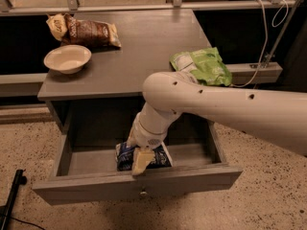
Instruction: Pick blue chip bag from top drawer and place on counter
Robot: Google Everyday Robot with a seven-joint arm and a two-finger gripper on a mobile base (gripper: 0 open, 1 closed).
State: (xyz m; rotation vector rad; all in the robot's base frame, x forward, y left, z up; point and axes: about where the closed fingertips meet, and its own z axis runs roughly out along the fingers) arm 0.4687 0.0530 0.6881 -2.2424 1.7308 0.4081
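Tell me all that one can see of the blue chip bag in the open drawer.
The blue chip bag is small, crinkled, dark navy with white markings and pale edges. It lies on the floor of the open top drawer, just behind the front panel, near the middle. The hand is down over its centre and hides that part; a grip cannot be confirmed.

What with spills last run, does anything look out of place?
Only the green bag seems to overhang the counter's right edge. The gripper is in the drawer at the blue bag; nothing spilled.
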